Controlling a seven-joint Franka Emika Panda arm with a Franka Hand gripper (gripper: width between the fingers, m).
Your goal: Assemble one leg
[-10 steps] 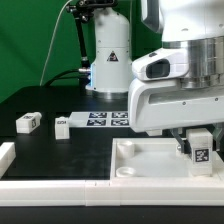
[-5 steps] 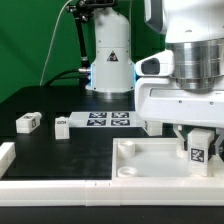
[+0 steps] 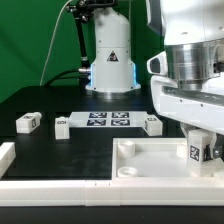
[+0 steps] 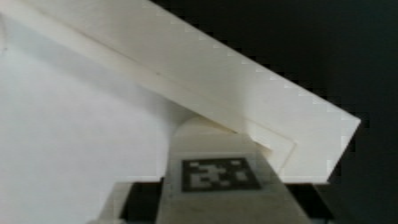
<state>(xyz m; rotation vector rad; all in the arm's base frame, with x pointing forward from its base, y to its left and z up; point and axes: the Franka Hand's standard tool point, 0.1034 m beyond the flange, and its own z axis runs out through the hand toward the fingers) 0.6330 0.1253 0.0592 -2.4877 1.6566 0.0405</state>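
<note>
My gripper (image 3: 200, 152) is shut on a leg (image 3: 199, 150), a small white block with a black-and-white tag, and holds it upright at the near right corner of the large flat white panel (image 3: 150, 160). In the wrist view the held leg (image 4: 217, 172) fills the middle foreground, its tag facing the camera, with the panel's (image 4: 107, 100) white surface and raised edge behind it. Three more legs lie on the black table: one (image 3: 28, 122) at the exterior view's left, one (image 3: 61, 126) beside the marker board, one (image 3: 152, 124) just behind the panel.
The marker board (image 3: 105, 119) with several tags lies at mid-table. The robot base (image 3: 110, 60) stands behind it. A white rim (image 3: 40, 185) runs along the table's front edge. The panel has a round socket (image 3: 127, 171) at its near left corner.
The gripper with the leg has turned, uncovering the leg behind the panel. The other parts have not moved.
</note>
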